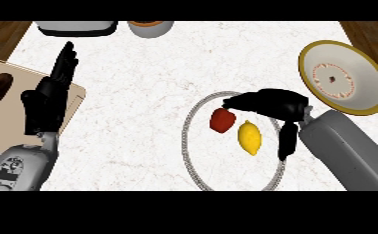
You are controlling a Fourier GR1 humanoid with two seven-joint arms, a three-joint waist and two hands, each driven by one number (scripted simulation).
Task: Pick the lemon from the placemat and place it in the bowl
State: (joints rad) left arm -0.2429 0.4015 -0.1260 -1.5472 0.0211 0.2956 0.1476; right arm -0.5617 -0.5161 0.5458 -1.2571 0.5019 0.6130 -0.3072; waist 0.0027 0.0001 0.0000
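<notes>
The yellow lemon (250, 137) lies on a round white placemat with a grey rim (187, 138), next to a red fruit (222, 120). My right hand (272, 103) hovers over the mat's upper right part, its fingers pointing left towards the red fruit and its thumb (286, 140) hanging down to the right of the lemon. The hand is open and holds nothing. The bowl (341, 77), white with a yellow rim, stands at the right edge. At the left, my left hand (50, 95) rests open with fingers up.
A wooden cutting board (72, 103) lies under the left hand at the left edge. A white appliance (76, 27) and a grey cup (150, 28) stand along the back edge. The counter's middle is bare marble.
</notes>
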